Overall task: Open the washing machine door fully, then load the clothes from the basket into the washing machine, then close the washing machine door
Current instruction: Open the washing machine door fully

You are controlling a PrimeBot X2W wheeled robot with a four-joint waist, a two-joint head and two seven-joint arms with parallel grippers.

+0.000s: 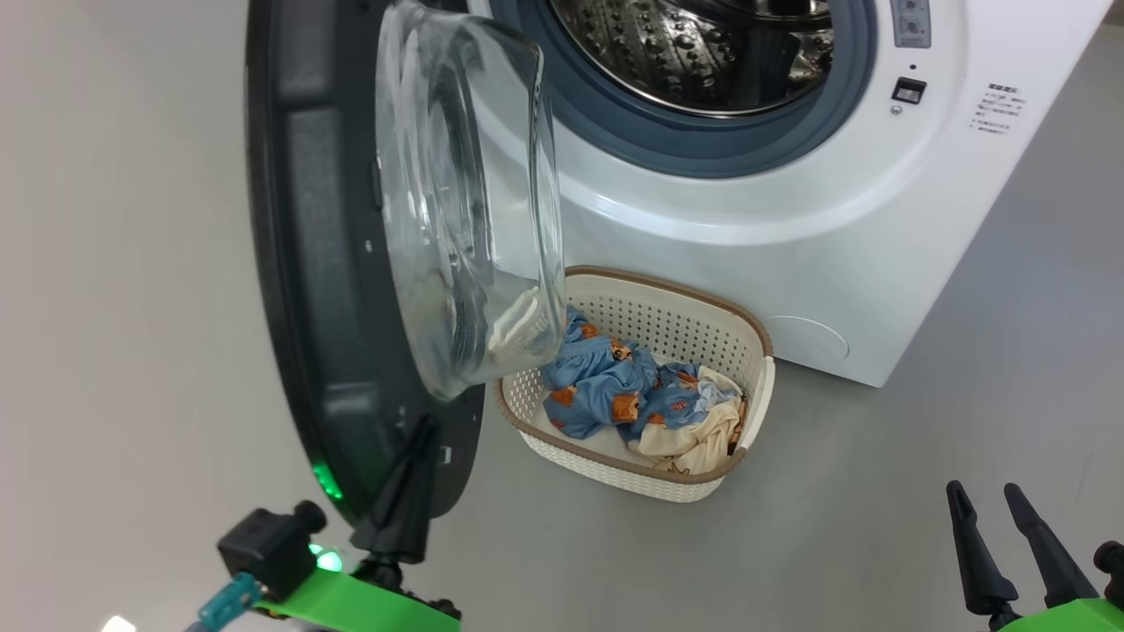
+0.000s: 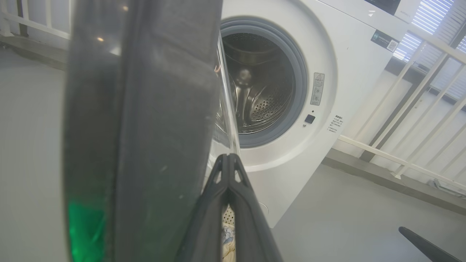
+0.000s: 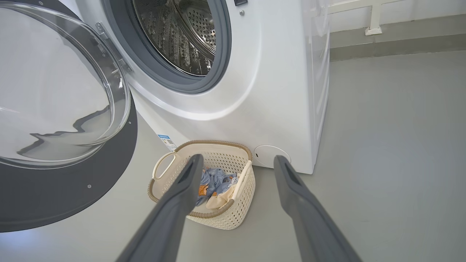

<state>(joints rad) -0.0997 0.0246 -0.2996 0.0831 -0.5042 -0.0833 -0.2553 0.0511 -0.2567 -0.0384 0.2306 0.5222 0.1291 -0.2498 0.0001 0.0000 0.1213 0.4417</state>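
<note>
Desk: Clothes (image 1: 615, 391) first. Where are they, and how will they handle?

Me: Heaped in the basket (image 1: 606, 474), which stands on the floor (image 1: 834, 491) just in front of the washing machine (image 1: 790, 228), below the open drum (image 1: 694, 53). Blue garments with orange patches lie on top, with cream cloth beneath and to the right. I judge them light, soft and limp. They will sag and trail, and one piece may drag another up with it. I would pinch a raised fold near the middle of the blue heap, clear of the perforated wall.

Desk: And the washing machine door (image 1: 325, 263)?

Me: Swung out to my left. Its domed glass window (image 1: 465, 202) covers the basket's left end in the head view. It looks stiff, glossy and probably weighty. I would push on the dark rim, not the glass.

Desk: Your tools?

Me: My left gripper (image 1: 426, 430), fingers pressed together with nothing between them, points at the door's lower inner face. Whether it is touching or just beside it, I cannot tell. My right gripper (image 1: 982, 489) hangs with fingers spread wide and empty over bare floor, apart from the basket.
</note>
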